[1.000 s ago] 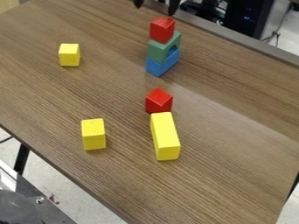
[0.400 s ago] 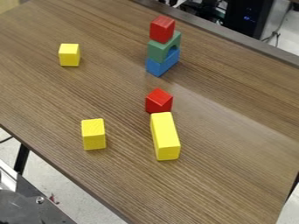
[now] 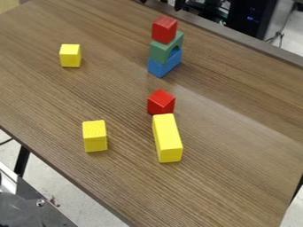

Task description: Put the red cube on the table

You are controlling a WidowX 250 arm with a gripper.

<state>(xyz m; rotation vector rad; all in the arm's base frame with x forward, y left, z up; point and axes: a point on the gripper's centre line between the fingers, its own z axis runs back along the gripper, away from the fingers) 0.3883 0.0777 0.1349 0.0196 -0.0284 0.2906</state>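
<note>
1. From where I'm watching, the gripper (image 3: pixel 161 2) is right up at the top of the view, by the table's far edge; only its dark tips come into sight, pointing down.
2. Those tips stand wide apart, with nothing between them that I can see. How the wrist is turned, I can't tell.
3. The red cube (image 3: pixel 164 29) sits on top of a stack, nearer me than the gripper and apart from it. Under it is the green arch (image 3: pixel 160 52), and under that the blue block (image 3: pixel 158 69), which stands on the table (image 3: pixel 237 137).
4. The far edge slants down to the right behind the stack, with a strip of wood between.
5. Wood grain also runs between the stack and the lower red block (image 3: pixel 161 103) on the table. That one is right up by the end of the long yellow block (image 3: pixel 168 138); whether they touch, I can't say.
6. Over to the left, the near yellow block (image 3: pixel 95 136) and the far yellow block (image 3: pixel 70 56) each stand well apart from the rest, wood all around them.
7. To the right, a broad stretch of wood reaches from the blocks to the table's side. The left edge slants down toward the bottom.
</note>
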